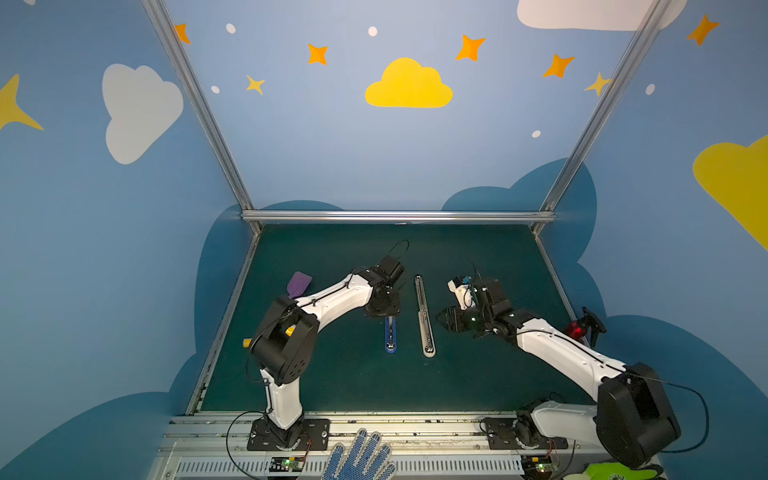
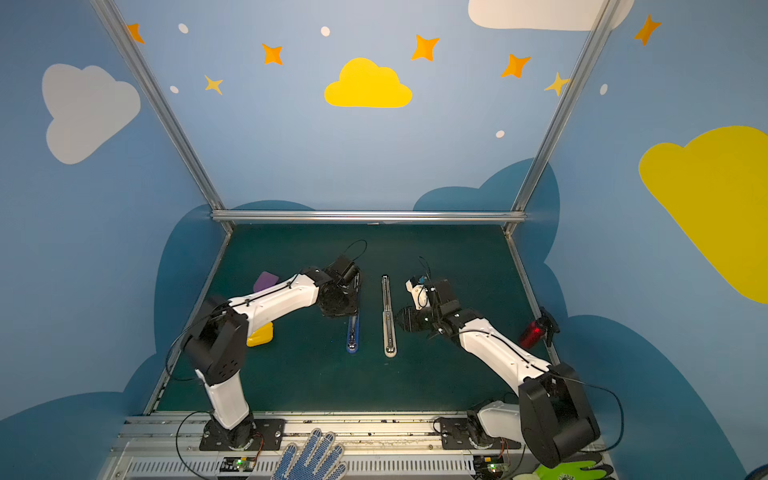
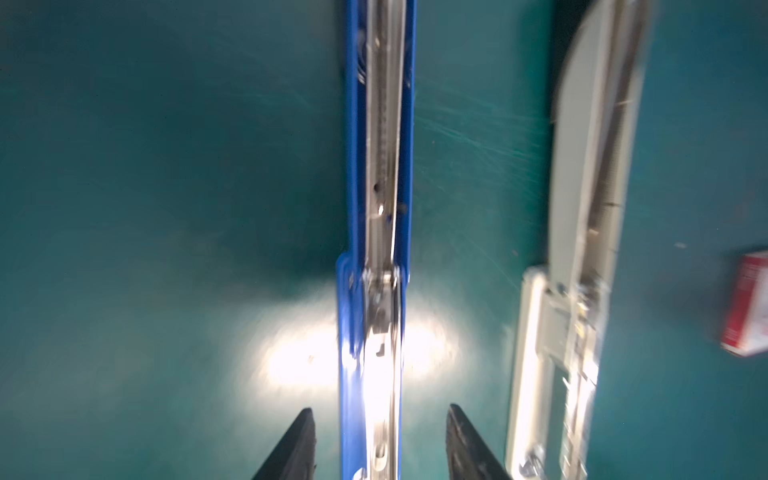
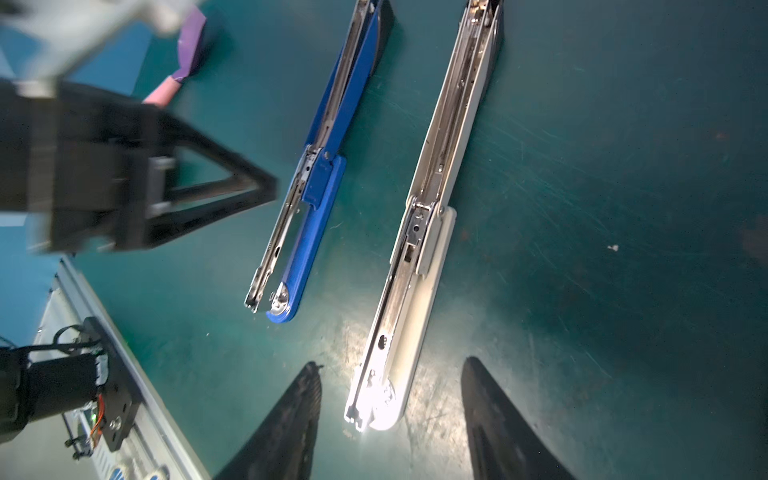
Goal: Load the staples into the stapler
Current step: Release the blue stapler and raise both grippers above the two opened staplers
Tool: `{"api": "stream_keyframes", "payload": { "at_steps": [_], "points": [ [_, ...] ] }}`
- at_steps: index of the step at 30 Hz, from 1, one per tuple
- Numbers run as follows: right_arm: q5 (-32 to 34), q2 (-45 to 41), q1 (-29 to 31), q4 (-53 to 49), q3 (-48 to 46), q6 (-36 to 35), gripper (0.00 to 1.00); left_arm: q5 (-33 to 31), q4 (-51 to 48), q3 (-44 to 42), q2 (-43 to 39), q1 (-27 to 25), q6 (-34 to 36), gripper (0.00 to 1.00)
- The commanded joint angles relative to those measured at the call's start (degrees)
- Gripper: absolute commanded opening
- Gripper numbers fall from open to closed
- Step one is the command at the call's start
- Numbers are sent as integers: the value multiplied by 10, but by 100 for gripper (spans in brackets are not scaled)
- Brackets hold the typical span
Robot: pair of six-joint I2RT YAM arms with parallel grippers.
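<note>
Green mat (image 1: 332, 386), two staplers opened out flat, side by side, both running near to far, metal channels up. Blue stapler (image 1: 390, 337) on the left. White stapler (image 1: 424, 316) just right of it, about as long, not touching.

Left gripper (image 3: 380, 411) hangs over the far half of the blue stapler, pointing down. In the left wrist view its black fingers (image 3: 301, 440) sit either side of the blue body with mat showing in both gaps, so it's released and gripping nothing. That view is motion-blurred.

Right gripper (image 4: 388, 361) sits just right of the white stapler, about its middle, in both top views. The right wrist view shows its fingers (image 4: 494, 415) spread wide with the stapler's rounded near end between them, down on the mat. No contact, nothing held.

The staples box (image 3: 748, 303), red and white, shows only at the edge of the left wrist view. It lies on the mat beside the white stapler, on the side away from the blue one, close but apart. Can't tell if it's open, and can't pick it out in either top view.

Clutter:
- purple object (image 1: 300, 284), far left behind the left arm
- yellow object (image 2: 261, 334), by the left edge under that arm
- red object with a black top (image 1: 579, 328), at the mat's right edge
- blue dotted glove (image 1: 361, 455), on the near rail
- green glove (image 1: 615, 471), near right corner
</note>
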Motion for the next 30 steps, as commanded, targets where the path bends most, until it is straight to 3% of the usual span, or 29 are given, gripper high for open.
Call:
{"api": "stream_keyframes", "payload": {
  "at_steps": [1, 5, 10, 18, 23, 30],
  "points": [
    [32, 30, 19, -31, 30, 17, 55, -17, 15, -53, -53, 8, -18, 53],
    [49, 84, 34, -33, 51, 47, 55, -14, 34, -123, -98, 21, -40, 55],
    [24, 157, 41, -32, 83, 70, 54, -5, 57, -180, -143, 36, -57, 55],
    [-28, 232, 59, -31, 130, 86, 53, 7, 69, -201, -154, 47, -61, 55],
    [-26, 230, 61, -39, 139, 83, 53, 13, 75, -206, -154, 47, -64, 55],
    [53, 157, 30, -112, 132, 47, 52, 32, 104, -215, -177, 46, -60, 56]
  ]
}}
